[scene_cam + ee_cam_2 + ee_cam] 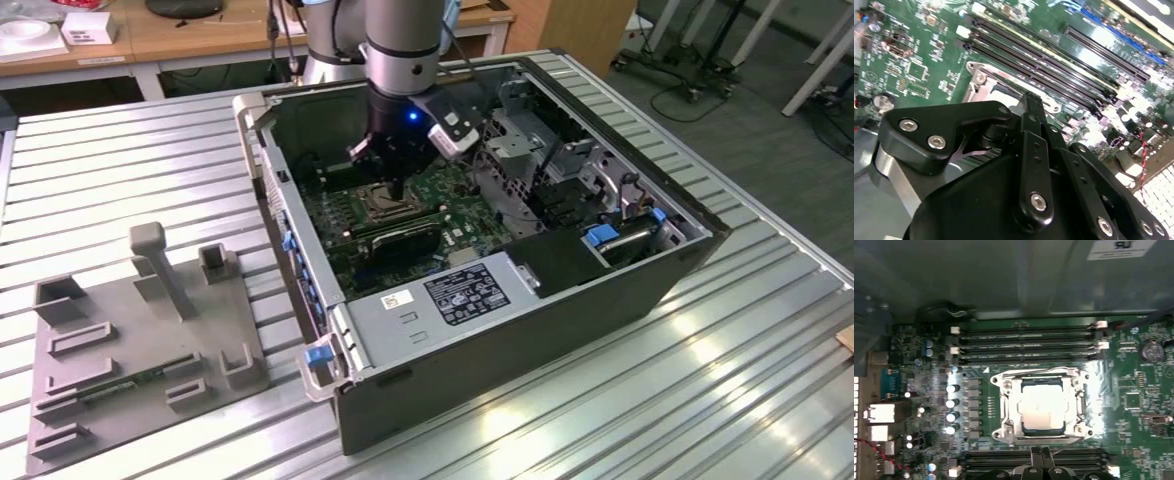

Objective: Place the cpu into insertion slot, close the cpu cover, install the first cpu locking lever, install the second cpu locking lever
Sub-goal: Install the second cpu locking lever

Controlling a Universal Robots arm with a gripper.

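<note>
The cpu (1042, 407) lies flat in the insertion slot (1004, 412) on the green motherboard (1134, 405), its silver-grey top showing through the window of the cpu cover (1010, 390), which appears to be folded down over it. That suggests the chip is seated and the frame lowered to hold it, though whether the thin locking levers along the frame's edges are hooked cannot be told.

In the exterior view the gripper (388, 190) reaches straight down from the arm (404, 50) into the open computer case (507, 340), close above the slot, a vertical approach that keeps it off the case walls and drive bays. In the first wrist view the dark fingertips (1038, 456) sit at the slot's edge, beside the memory slots (1026, 345); in the second wrist view they look drawn together with nothing between them, likely to press or hook rather than carry.

A grey fixture tray (134, 340) rests on the slatted metal table (747, 400), to the exterior view's left of the case.
</note>
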